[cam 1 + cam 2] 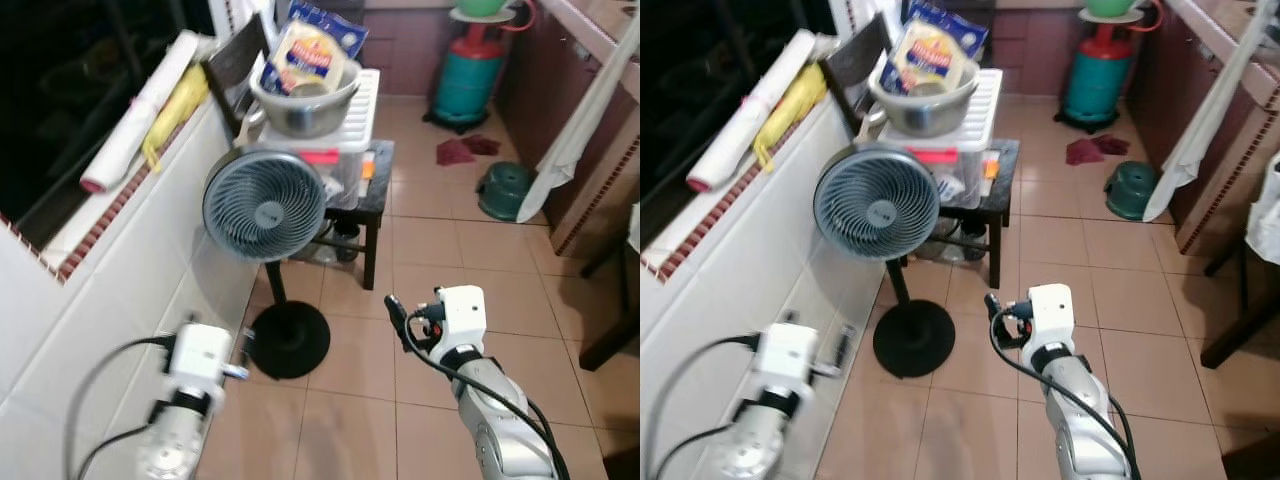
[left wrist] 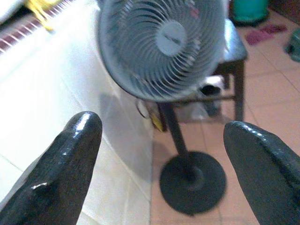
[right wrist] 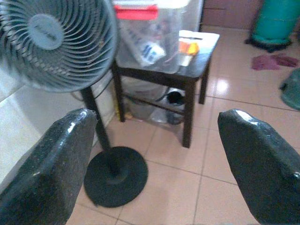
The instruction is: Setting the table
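From my head camera I look down on a tiled kitchen floor (image 1: pixel 440 250) beside a white tiled wall (image 1: pixel 130 300). A grey pedestal fan (image 1: pixel 265 205) stands on a round black base (image 1: pixel 290 340) just beside the wall. Behind it is a small dark worktop (image 1: pixel 378 190) carrying a clear plastic storage box (image 3: pixel 150 37) with a white lid; on the lid rests a steel bowl (image 1: pixel 305 105) holding a food packet (image 1: pixel 305 55), the only tableware-like item I can make out for the table setting. A rolled white sheet (image 1: pixel 135 110) and a yellow bundle (image 1: pixel 175 105) lie on the wall ledge. Farther back stand a teal gas cylinder (image 1: pixel 468 80), a red cloth (image 1: pixel 455 152) on the floor and a green upturned basin (image 1: pixel 505 190); a white cloth (image 1: pixel 580 130) hangs from the cabinets at right. My left claw (image 2: pixel 161 154) is raised near the wall, its two black fingers (image 2: pixel 61 173) set wide apart and holding nothing, facing the fan. My right claw (image 3: pixel 154 159) hovers over the floor, fingers (image 3: pixel 47 168) likewise wide and empty, facing the fan base and worktop.
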Available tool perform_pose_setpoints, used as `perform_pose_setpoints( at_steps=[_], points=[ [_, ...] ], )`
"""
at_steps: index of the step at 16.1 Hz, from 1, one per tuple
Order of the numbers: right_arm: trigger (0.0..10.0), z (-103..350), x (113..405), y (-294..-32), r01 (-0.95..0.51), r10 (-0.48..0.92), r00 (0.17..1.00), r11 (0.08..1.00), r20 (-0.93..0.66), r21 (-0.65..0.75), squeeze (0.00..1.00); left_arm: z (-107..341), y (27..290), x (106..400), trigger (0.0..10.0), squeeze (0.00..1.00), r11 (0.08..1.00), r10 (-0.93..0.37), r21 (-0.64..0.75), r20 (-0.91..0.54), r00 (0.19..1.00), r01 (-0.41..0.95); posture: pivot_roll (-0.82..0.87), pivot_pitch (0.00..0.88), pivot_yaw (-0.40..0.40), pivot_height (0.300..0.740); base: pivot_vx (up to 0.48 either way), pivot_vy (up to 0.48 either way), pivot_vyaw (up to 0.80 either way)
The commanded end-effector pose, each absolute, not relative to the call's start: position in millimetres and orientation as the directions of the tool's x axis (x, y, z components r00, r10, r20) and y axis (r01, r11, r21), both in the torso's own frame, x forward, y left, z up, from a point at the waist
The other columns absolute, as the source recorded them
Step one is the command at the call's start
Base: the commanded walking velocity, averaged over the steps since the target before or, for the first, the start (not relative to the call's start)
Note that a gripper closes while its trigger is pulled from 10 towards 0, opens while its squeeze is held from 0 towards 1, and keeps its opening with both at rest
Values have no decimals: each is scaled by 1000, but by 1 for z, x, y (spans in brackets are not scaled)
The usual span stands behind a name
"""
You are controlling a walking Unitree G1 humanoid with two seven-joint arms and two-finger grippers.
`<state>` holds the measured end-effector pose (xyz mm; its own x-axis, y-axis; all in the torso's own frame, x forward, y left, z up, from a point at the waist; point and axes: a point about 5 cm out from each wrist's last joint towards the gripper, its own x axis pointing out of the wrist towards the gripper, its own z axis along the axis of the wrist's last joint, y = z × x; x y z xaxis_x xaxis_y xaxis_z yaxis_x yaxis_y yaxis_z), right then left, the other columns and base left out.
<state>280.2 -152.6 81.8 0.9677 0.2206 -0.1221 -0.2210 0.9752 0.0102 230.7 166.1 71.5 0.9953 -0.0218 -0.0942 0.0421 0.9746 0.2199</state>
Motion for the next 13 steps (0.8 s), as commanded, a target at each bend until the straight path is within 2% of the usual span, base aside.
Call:
perform_pose_setpoints(
  at_steps=[1,13],
  points=[
    [10000,80,280,-154,-218,217,968,976,-123,8,0,71,170,231,10000,0,978,12,210,-88,996,7,-161,49,66,740,0,0,-788],
    [10000,81,277,-151,-250,249,959,968,-137,10,0,64,174,226,10000,0,983,60,180,-120,991,-38,-151,89,43,740,0,0,-787]
  ],
)
